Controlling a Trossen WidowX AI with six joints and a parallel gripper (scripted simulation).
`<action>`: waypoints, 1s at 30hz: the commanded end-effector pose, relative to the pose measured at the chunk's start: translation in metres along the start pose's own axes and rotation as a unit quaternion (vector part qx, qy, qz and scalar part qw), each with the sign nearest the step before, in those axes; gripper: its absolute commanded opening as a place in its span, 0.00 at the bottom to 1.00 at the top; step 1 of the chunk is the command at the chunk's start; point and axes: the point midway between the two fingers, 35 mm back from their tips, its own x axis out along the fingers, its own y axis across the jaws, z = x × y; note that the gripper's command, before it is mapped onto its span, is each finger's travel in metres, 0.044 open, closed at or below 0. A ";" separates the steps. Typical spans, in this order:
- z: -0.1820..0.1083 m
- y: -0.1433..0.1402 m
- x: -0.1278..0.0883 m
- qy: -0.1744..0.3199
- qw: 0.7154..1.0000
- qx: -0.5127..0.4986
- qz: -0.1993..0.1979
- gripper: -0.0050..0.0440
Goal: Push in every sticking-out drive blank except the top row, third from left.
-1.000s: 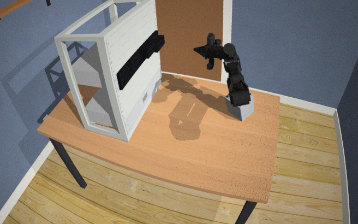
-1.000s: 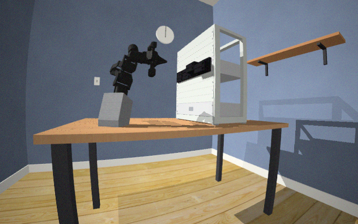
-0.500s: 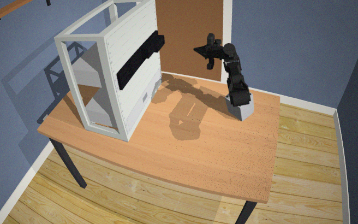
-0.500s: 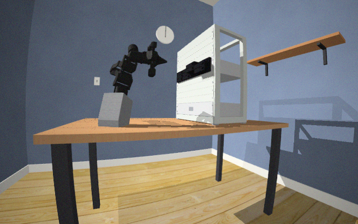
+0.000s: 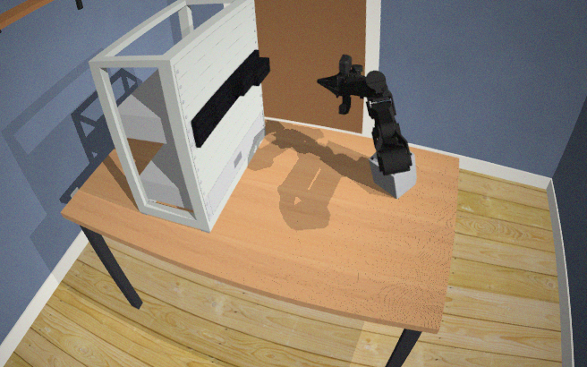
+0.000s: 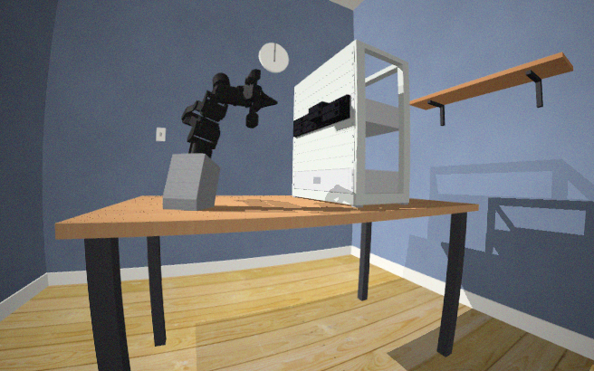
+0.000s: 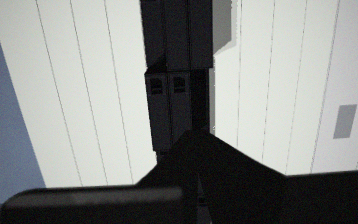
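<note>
Plainly, pushing work remains, and my pincer stands off from the rack

The rack [image 5: 182,136] [image 6: 359,137] [image 7: 95,100] stands upright on the tabletop [image 5: 332,255] [image 6: 263,220], its dark drive blanks [image 5: 225,105] [image 6: 322,112] [image 7: 177,30] in a band across the front. Toward the right end, as I face it, they make an uneven step. My wrist view shows the end group there standing proud in all three rows. In the next column, which I take for the third, the top and middle ones look raised while the bottom one sits deeper. If I count rightly, that top one is the blank I must leave alone. So I judge several still need pushing; columns further left are mostly hidden behind my own fingers, and I can't confirm any latch.

My pincer [image 5: 319,81] [image 6: 276,101] [image 7: 194,139] is pressed together with nothing in it, making a blunt point for pushing. My arm [image 5: 385,115] [image 6: 206,115] rises from its pedestal and bends forward at the top, the fingers aimed roughly level at the front and well apart from it. I'd press slowly and straight, since the unfastened rack could slide or tip.
</note>
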 end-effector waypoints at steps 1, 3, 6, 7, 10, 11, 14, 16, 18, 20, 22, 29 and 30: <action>-0.002 0.004 0.002 0.001 1.000 -0.007 0.002 0.10; -0.002 0.004 0.003 0.001 1.000 -0.007 0.002 0.10; -0.003 0.004 0.005 0.001 1.000 -0.007 0.002 0.10; -0.004 0.004 0.006 0.001 1.000 -0.007 0.002 0.10; -0.005 0.004 0.010 0.001 1.000 -0.007 0.002 0.10; -0.006 0.004 0.011 0.001 1.000 -0.007 0.002 0.10; -0.006 0.004 0.012 0.001 1.000 -0.007 0.002 0.10; -0.007 0.004 0.015 0.001 1.000 -0.007 0.002 0.10; -0.009 0.004 0.018 0.001 1.000 -0.007 0.002 0.10; -0.010 0.004 0.021 0.001 1.000 -0.007 0.002 0.10; -0.012 0.004 0.025 0.001 1.000 -0.007 0.002 0.10; -0.017 0.004 0.037 0.001 1.000 -0.007 0.002 0.10; -0.017 0.004 0.037 0.001 1.000 -0.007 0.002 0.10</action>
